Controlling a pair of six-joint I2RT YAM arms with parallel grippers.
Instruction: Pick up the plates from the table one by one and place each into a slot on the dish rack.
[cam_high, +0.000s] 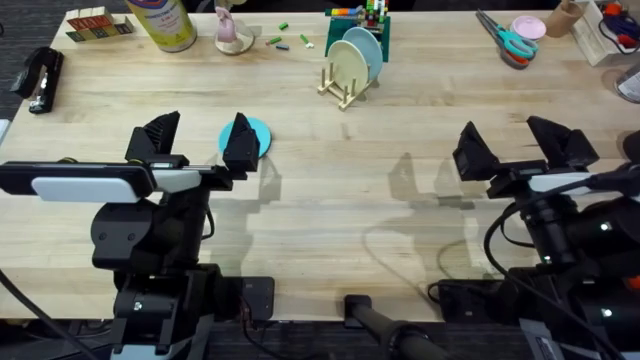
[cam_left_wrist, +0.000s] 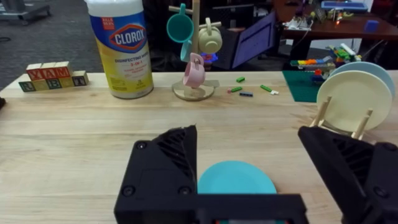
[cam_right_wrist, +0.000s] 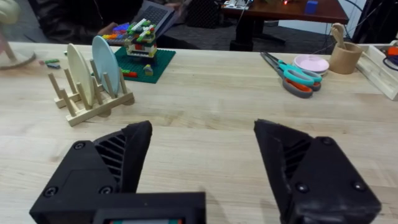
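Nearest the arm bases, the left gripper (cam_high: 196, 140) is seen with its jaws spread wide and nothing held between them; the right gripper (cam_high: 520, 148) is likewise spread wide and empty over bare planks of the table (cam_high: 330, 210).

Just beyond the left gripper, the turquoise plate (cam_high: 256, 135) is seen lying flat on the table, partly covered by one black finger (cam_high: 238, 143). In the left wrist view the same plate (cam_left_wrist: 236, 179) is found between the two fingers, close to them.

Farther back, near the middle of the table, the dish rack (cam_high: 343, 88) is placed. Two plates are held on edge in its slots: the cream plate (cam_high: 348, 64) in front and the light blue plate (cam_high: 366, 50) just behind it. No object lies between the turquoise plate and the rack.

Along the far edge are ranged lettered wooden blocks (cam_high: 98, 23), a wipes canister (cam_high: 164, 22), a mug tree (cam_left_wrist: 195, 50), a toy brick model (cam_right_wrist: 144, 38) just behind the rack, and scissors (cam_high: 505, 38).
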